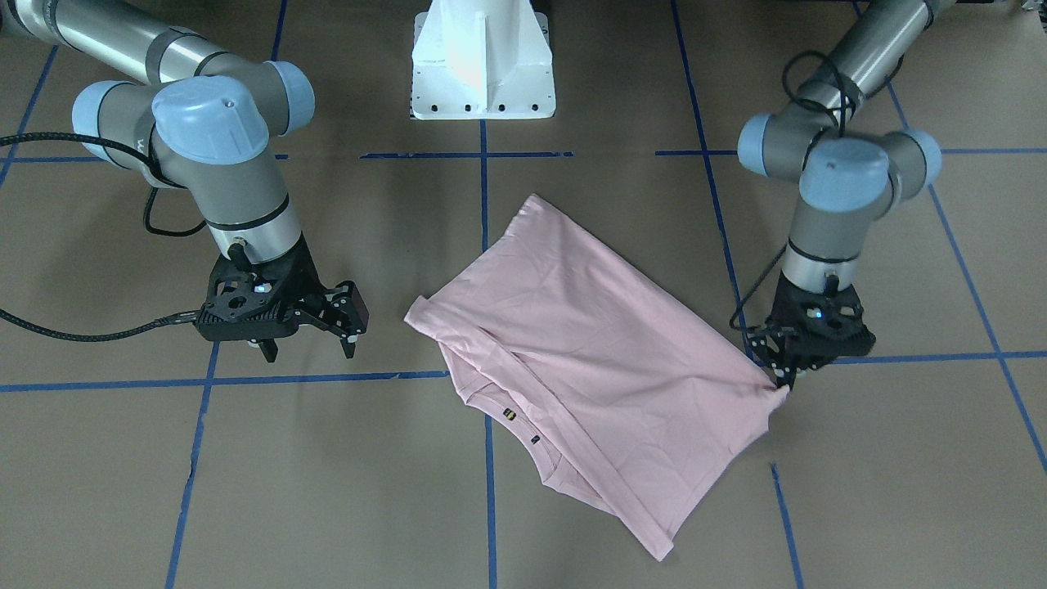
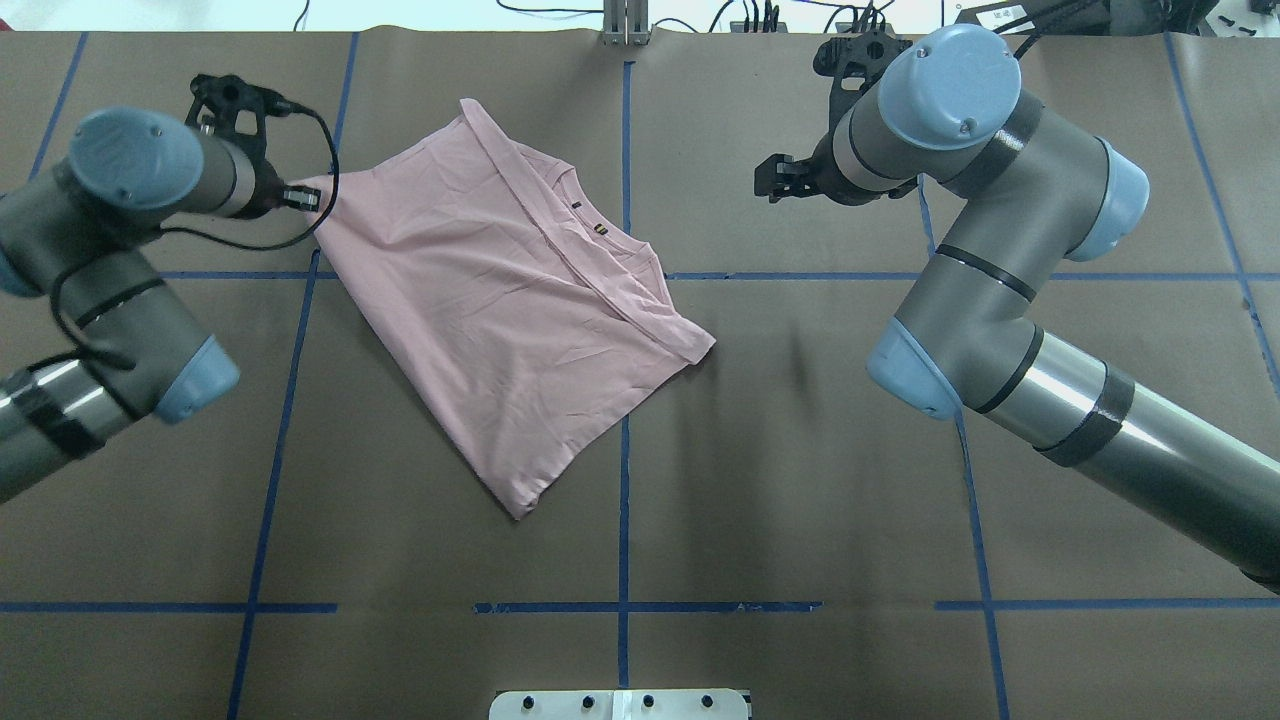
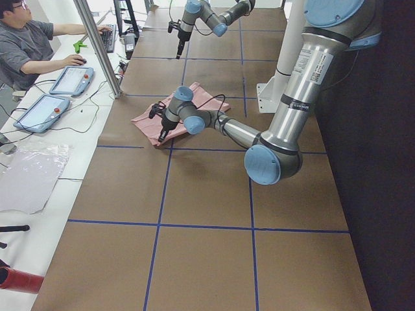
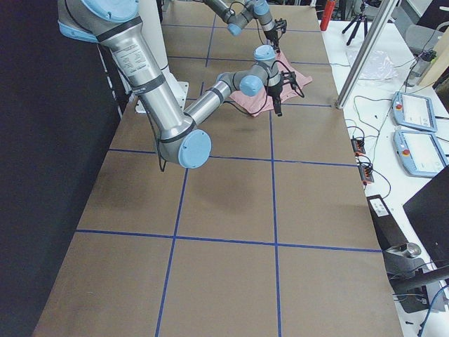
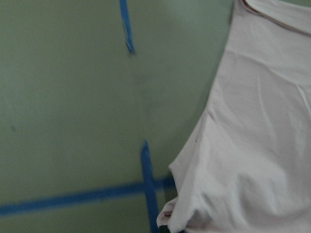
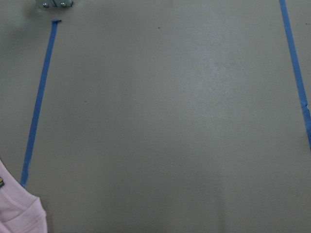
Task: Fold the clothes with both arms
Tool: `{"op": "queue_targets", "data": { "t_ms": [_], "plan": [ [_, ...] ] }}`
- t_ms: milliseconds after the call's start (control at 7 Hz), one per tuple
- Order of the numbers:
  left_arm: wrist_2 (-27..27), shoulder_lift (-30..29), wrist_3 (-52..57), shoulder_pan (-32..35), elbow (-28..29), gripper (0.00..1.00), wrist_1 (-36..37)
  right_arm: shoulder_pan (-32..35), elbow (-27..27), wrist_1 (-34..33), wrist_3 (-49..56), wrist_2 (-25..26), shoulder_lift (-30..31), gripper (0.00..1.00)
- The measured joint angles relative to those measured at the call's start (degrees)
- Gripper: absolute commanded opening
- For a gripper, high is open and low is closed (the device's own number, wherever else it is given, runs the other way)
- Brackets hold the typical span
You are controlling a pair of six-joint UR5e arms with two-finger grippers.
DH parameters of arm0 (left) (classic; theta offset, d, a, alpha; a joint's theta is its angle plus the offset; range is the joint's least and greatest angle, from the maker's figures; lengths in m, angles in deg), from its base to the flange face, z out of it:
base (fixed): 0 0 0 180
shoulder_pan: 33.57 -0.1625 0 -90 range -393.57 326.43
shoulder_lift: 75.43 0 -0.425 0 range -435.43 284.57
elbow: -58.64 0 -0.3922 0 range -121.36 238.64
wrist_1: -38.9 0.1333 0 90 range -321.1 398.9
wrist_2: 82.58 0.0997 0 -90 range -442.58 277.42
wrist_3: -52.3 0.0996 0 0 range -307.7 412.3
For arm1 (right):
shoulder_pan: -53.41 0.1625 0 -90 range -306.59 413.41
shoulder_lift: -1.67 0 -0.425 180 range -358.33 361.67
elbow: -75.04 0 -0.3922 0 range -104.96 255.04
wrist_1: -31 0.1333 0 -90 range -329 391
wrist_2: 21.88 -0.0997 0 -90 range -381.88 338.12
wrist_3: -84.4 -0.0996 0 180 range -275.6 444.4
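The pale pink T-shirt (image 1: pixel 589 343) lies folded on the brown table (image 1: pixel 245 491), set on a slant across the middle tape line (image 1: pixel 488 204), its plain side up. The collar (image 1: pixel 491 401) peeks out along the edge away from the robot, with a small black tag (image 1: pixel 534 439) on it. The left gripper (image 1: pixel 784 378) is down at one corner of the T-shirt with its jaws closed on the cloth. The fabric there is drawn to a point at the fingertips, and the left wrist view shows it bunched at the bottom edge of that view. The right gripper (image 1: pixel 309 350) hangs over bare table on the other side, well apart from the T-shirt, its jaws spread wide and holding nothing — the right wrist view shows mostly brown paper, with only a bit of pink hem in its lower corner. The white pedestal base (image 1: pixel 483 61) stands at the table's edge on the robot's side, between the two arms.
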Motion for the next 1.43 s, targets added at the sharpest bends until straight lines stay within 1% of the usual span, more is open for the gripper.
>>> {"op": "queue_targets", "data": {
  "t_ms": [143,286,429,571,714,857,1000,1143,1286,1429],
  "plan": [
    [0.1,-7.7,2.5,2.8,12.5,0.00,-4.6,0.0,0.0,0.0,-0.1,0.0,-0.1,1.00],
    [0.4,-13.2,3.7,4.4,22.1,0.99,-8.7,0.0,0.1,0.0,-0.2,0.0,-0.2,1.00],
    [0.8,-14.8,4.2,5.0,26.2,1.00,-11.7,-0.1,0.1,0.0,-0.3,0.0,-0.3,1.00],
    [0.7,-14.3,4.6,5.2,27.6,1.00,-15.3,-0.2,0.1,0.0,-1.0,0.0,-0.7,1.00],
    [-1.3,-13.6,6.3,6.1,27.9,1.00,-18.4,-0.8,-0.3,-0.1,-3.2,0.0,-1.8,0.99],
    [-6.0,-12.8,10.1,8.4,27.0,1.00,-19.8,-2.0,-2.2,-0.2,-6.9,0.4,-4.6,0.97],
    [-10.0,-11.2,13.7,10.5,25.0,1.00,-20.4,-4.3,-6.8,-0.1,-11.4,2.5,-9.8,0.97],
    [-11.7,-9.8,15.6,11.4,23.2,1.00,-20.6,-7.0,-13.5,0.0,-15.1,6.5,-16.3,0.95],
    [-12.4,-9.2,16.3,11.8,22.4,1.00,-20.6,-9.2,-20.6,0.1,-16.8,9.4,-22.5,0.86],
    [-12.6,-8.8,16.5,11.9,21.9,1.00,-20.7,-11.0,-26.0,0.2,-17.3,11.6,-26.4,0.64]
  ]
}}
